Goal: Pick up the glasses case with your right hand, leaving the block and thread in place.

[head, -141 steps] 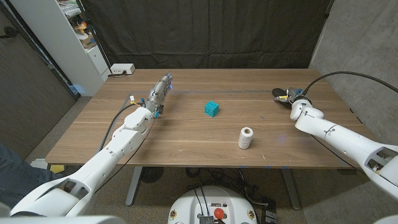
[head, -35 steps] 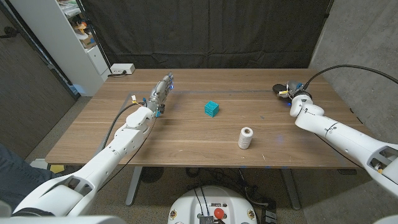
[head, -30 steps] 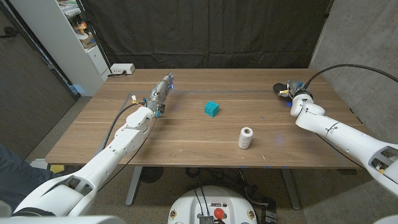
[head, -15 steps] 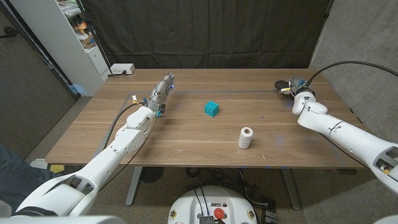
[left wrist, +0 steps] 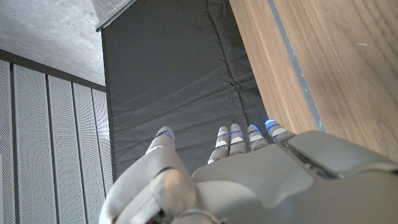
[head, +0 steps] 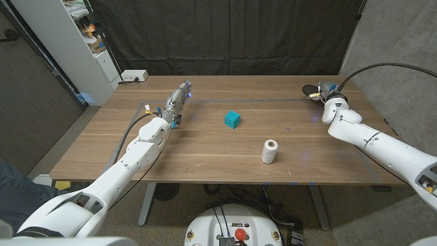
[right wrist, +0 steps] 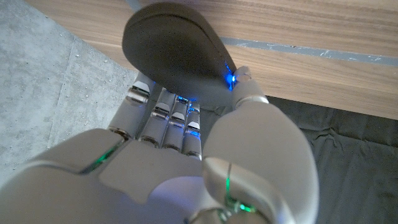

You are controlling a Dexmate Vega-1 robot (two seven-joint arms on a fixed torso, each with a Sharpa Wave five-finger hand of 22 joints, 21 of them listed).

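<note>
In the right wrist view a dark grey oval glasses case (right wrist: 174,56) sits between the fingers and thumb of my right hand (right wrist: 186,155), which grips it. From the head view, the right hand (head: 323,93) is at the table's far right with the case (head: 310,89) dark beside it. The case is off the wood. A teal block (head: 232,119) lies mid-table, and a white thread spool (head: 270,151) stands upright nearer the front. My left hand (head: 177,101) stretches out at the far left with fingers straight, holding nothing (left wrist: 249,180).
The wooden table (head: 205,154) ends at a black curtain (head: 225,34) behind. A white box (head: 134,75) sits at its far left corner, next to a white shelf (head: 82,41). A concrete wall (head: 396,48) rises on the right.
My right hand, holding the glasses case, has moved up the picture toward the far right corner. Block, spool and left hand have stayed put.
</note>
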